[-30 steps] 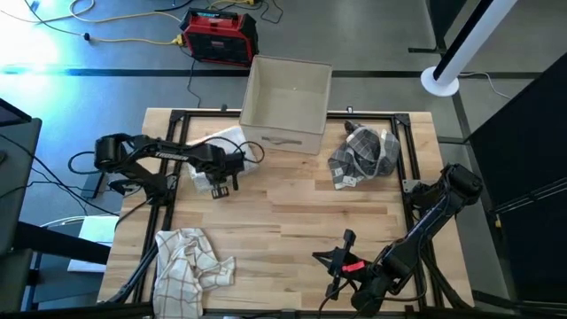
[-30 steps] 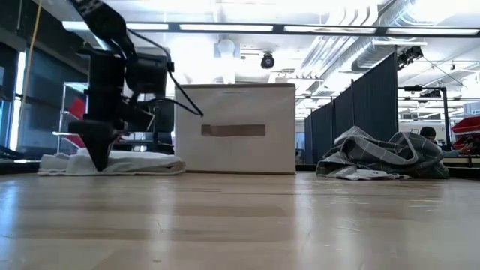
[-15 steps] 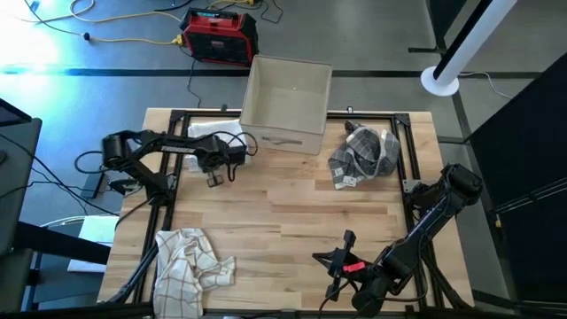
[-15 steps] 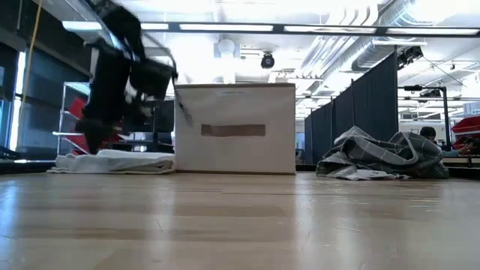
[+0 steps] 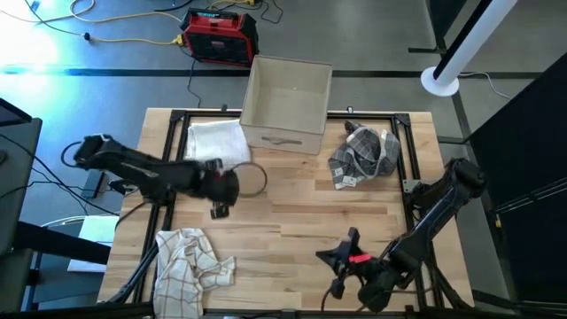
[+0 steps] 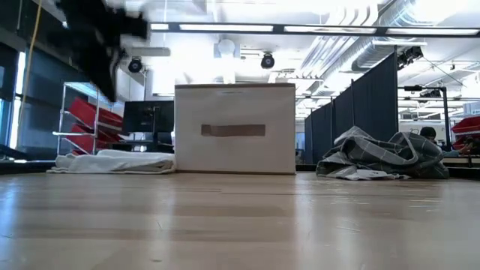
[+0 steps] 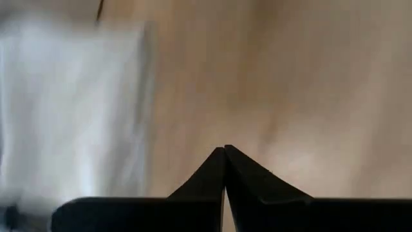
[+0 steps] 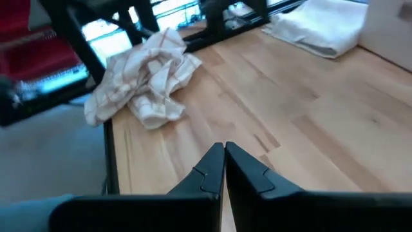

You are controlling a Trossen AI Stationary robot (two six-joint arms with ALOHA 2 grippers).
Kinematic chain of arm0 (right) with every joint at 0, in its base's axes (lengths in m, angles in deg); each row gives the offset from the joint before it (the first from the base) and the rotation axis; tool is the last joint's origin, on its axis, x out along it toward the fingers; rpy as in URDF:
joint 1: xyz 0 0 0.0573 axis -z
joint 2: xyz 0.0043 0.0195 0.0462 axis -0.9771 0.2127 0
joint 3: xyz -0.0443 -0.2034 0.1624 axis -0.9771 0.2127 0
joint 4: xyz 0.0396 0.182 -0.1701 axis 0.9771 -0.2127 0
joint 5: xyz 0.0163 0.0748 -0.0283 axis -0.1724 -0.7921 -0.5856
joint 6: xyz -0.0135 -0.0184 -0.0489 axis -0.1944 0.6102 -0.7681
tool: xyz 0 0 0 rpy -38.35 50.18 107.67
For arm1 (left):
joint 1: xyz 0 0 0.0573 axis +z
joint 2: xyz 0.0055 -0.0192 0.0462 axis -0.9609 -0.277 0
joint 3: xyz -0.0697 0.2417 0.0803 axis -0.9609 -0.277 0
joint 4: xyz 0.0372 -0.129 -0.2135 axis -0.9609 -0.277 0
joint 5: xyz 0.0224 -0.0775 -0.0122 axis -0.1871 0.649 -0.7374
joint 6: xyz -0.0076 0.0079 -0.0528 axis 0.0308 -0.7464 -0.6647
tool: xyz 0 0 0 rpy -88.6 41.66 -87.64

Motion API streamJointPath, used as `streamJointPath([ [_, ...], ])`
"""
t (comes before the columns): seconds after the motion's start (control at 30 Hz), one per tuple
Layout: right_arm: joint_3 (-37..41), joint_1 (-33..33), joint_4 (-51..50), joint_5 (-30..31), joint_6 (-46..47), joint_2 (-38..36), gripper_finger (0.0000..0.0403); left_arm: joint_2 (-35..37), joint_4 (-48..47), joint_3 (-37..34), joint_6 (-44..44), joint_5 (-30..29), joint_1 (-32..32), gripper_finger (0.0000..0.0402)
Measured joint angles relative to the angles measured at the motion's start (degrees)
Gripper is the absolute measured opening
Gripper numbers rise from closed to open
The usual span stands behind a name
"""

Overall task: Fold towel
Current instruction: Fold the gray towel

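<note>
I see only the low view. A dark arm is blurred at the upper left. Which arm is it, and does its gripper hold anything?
Observer: It is the left arm. The left gripper is shut and holds nothing.
Operator: Where is it relative to the folded white towel?
Observer: In the high view it is over bare wood, clear of the folded white towel, on the side nearer the table's front.
Operator: Is there any towel that I cannot see?
Observer: Yes, a crumpled white towel with brown checks lies at the front left corner of the wooden table.
</note>
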Motion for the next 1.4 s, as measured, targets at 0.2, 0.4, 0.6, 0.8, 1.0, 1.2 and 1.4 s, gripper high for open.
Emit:
streamJointPath([
  [0.2, -0.02, 3.37, -17.79, -2.09, 10.05, -10.00, 0.0000, 3.86, 23.48, -2.17, 15.43, -3.95, -12.15, 0.0000],
  [0.4, -0.07, 9.94, -45.63, -9.46, 21.14, -18.56, 0.0000, 3.51, 47.57, -10.94, 26.15, 6.49, -15.61, 0.0000],
  [0.6, 0.37, 19.37, -65.27, -19.69, 28.29, -22.54, 0.0000, 3.45, 59.50, -20.05, 24.55, 11.77, -12.25, 0.0000],
  [0.8, 6.70, 33.99, -61.94, -30.58, 12.68, -25.86, 0.0045, 3.45, 68.74, -25.65, 20.18, 20.39, -3.28, 0.0000],
  [1.0, 17.92, 47.86, -50.90, -35.67, -1.75, -29.24, 0.0156, 2.58, 70.17, -26.25, 18.90, 24.52, 4.85, 0.0000],
  [1.2, 26.93, 56.79, -33.24, -34.48, -16.34, -28.78, 0.0234, 0.76, 71.89, -26.27, 18.89, 24.57, 8.00, 0.0000],
  [1.4, 33.13, 62.84, -18.08, -32.05, -26.23, -25.96, 0.0234, -3.16, 76.81, -26.27, 18.89, 24.56, 8.33, 0.0000],
])
